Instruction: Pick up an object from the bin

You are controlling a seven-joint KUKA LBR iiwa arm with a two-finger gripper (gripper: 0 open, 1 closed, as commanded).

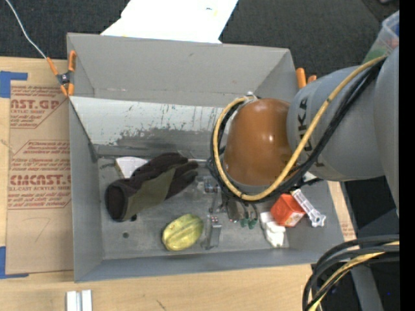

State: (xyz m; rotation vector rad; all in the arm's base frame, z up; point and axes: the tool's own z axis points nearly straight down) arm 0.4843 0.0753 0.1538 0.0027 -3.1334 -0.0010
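Camera view, claw [213, 229] beside yellow lump [182, 232]

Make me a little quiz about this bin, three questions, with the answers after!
1. True or false: the yellow lump lies on top of the glove.
2. Which thing lies nearest the right wall of the bin? A glove, B orange carton, C yellow lump.
3. What colour is the round cover on the arm?
Key: 1 false; 2 B; 3 orange-brown.
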